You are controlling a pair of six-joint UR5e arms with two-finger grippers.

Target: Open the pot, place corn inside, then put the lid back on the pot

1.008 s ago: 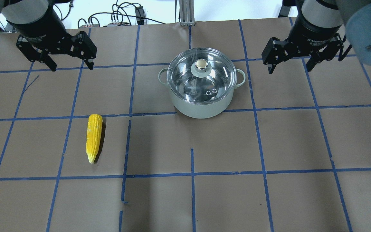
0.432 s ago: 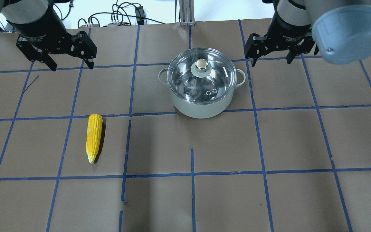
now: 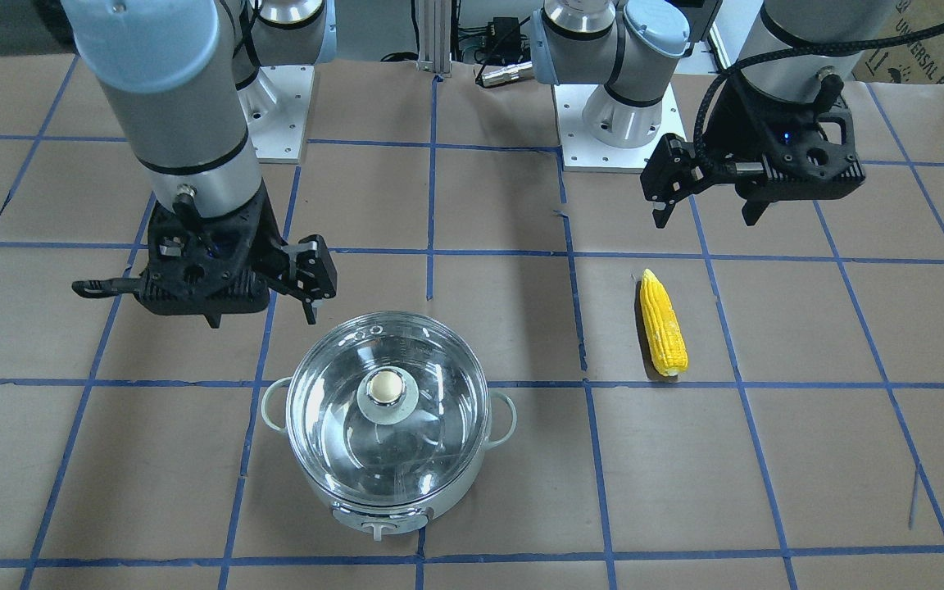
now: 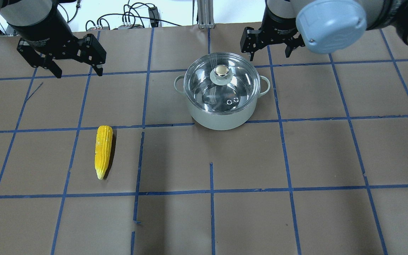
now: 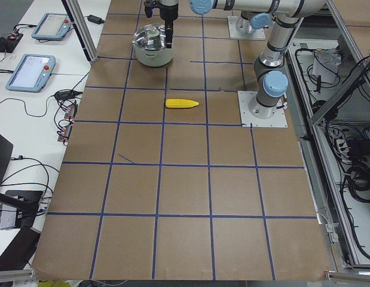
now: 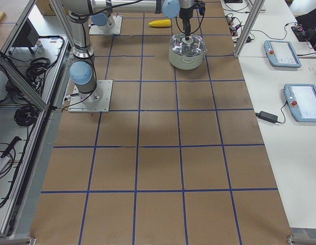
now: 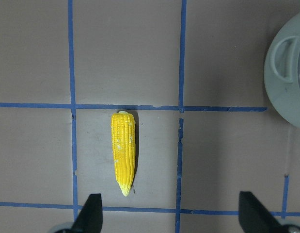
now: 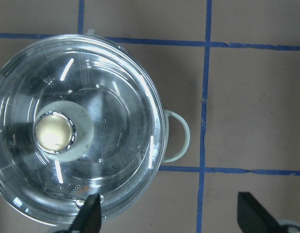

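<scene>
The pot (image 4: 221, 120) stands at the table's back centre with the glass lid (image 4: 204, 81) on it and the beige knob (image 4: 221, 71) at the lid's centre. It also shows in the front view (image 3: 382, 504). The corn (image 4: 103, 150) lies on the paper at the front left, tip toward me; the left wrist view shows it below the camera (image 7: 123, 151). My left gripper (image 4: 79, 72) is open and empty, high above the table behind the corn. My right gripper (image 4: 270, 55) is open and empty, above the pot's far right rim. The right wrist view shows the lid (image 8: 116, 121) to the left of the gripper (image 8: 169, 208).
Brown paper with a blue tape grid covers the table. Cables (image 4: 129, 17) and an aluminium post (image 4: 204, 14) sit at the far edge. The arm base plates (image 3: 619, 123) are on the robot's side. Control tablets (image 5: 29, 69) lie on a side bench.
My right gripper has moved left, from well right of the pot to above its far right rim, still open. The left gripper, corn, pot and lid have not moved.
</scene>
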